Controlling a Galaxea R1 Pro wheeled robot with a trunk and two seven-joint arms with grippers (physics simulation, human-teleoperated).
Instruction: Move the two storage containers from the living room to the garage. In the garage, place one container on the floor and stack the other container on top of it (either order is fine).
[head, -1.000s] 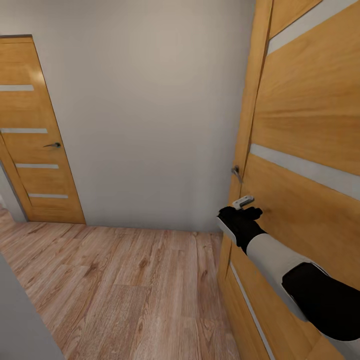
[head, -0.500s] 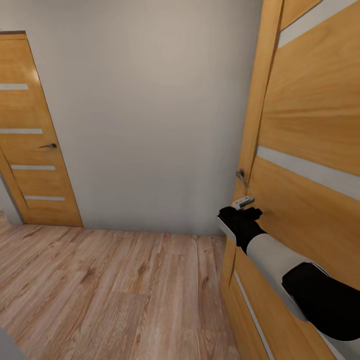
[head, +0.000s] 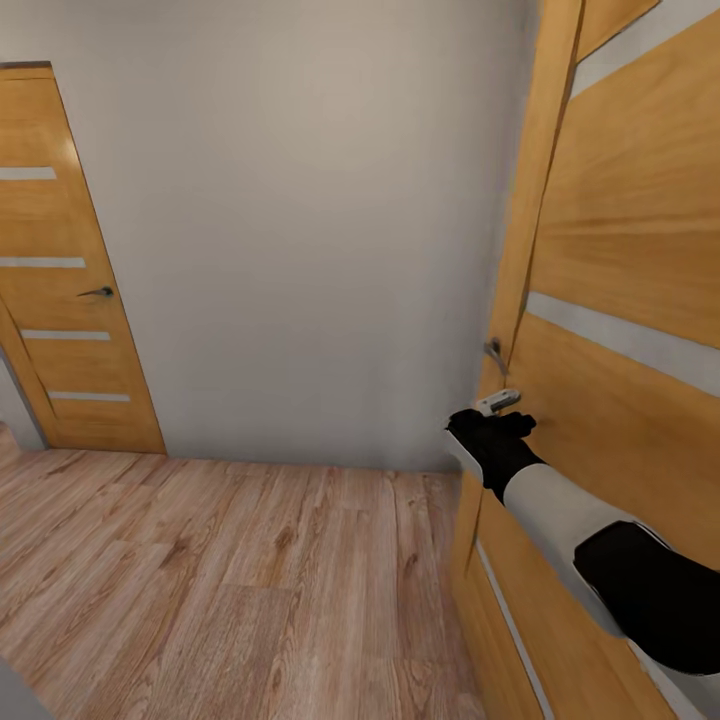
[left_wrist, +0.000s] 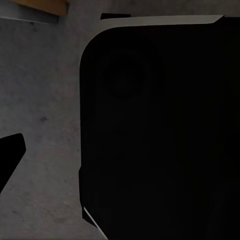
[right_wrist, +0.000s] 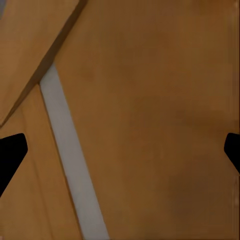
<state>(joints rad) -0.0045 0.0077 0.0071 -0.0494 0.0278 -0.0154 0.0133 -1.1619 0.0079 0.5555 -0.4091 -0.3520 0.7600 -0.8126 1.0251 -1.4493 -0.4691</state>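
Right tool (head: 515, 418), fingertips spread wide in the right wrist view, set against the honey-wood door (head: 620, 330) on the right, just below its lever handle (head: 494, 352). The door's handle edge stands well clear of its frame. Judged step: pushing this door further open to pass through; a steady push kept square to the panel, close to the handle side, should swing it without the tool sliding along the wood. The left tool's state cannot be told: its view is dark. The storage containers are not in view here. Light wood-plank floor (head: 240, 580), plain grey wall (head: 300, 230), and a second, shut door (head: 60, 300) at far left.
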